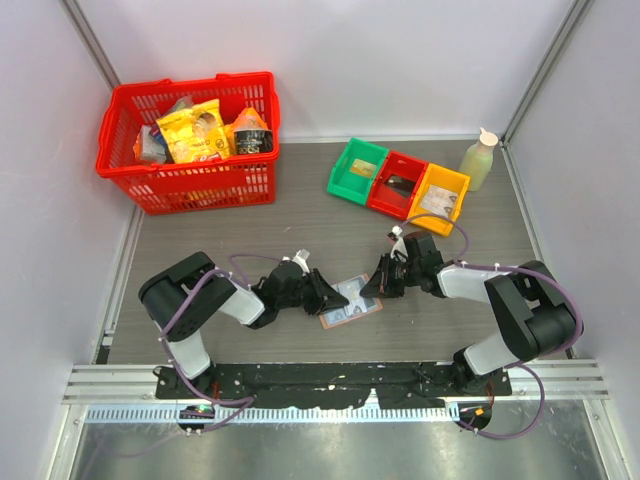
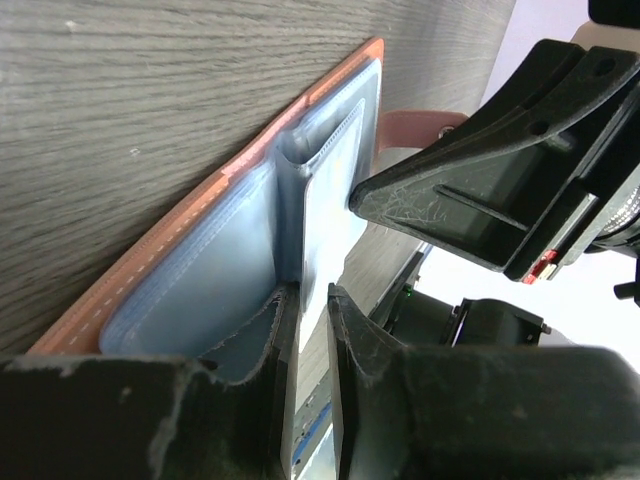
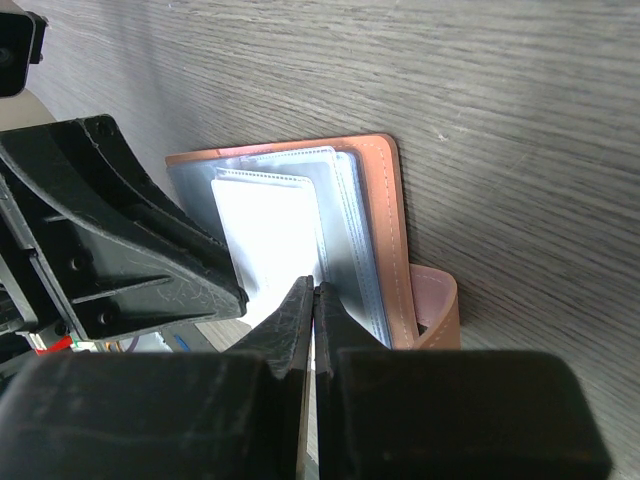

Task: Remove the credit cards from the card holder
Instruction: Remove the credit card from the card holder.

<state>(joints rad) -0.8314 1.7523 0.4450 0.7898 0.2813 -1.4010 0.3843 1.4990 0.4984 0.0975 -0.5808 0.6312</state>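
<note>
Straddles pale grey-white card (image 2: 322, 230) end-on with slightly parted left gripper (image 2: 308, 320); touches pinkish-tan folding card holder (image 3: 385, 210) with closed right gripper (image 3: 313, 300)

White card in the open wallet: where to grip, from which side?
Likely best: pinch the card's free edge nearest the left gripper, coming in low from that side; it stands lifted off the wallet there, so a finger fits on each face.

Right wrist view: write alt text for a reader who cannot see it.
An open pinkish-tan card holder lies on a grey wood-grain table, a white card showing in its clear sleeves. The right gripper, shut, meets the sleeves' lower edge, and the left gripper reaches in from the left.
</note>
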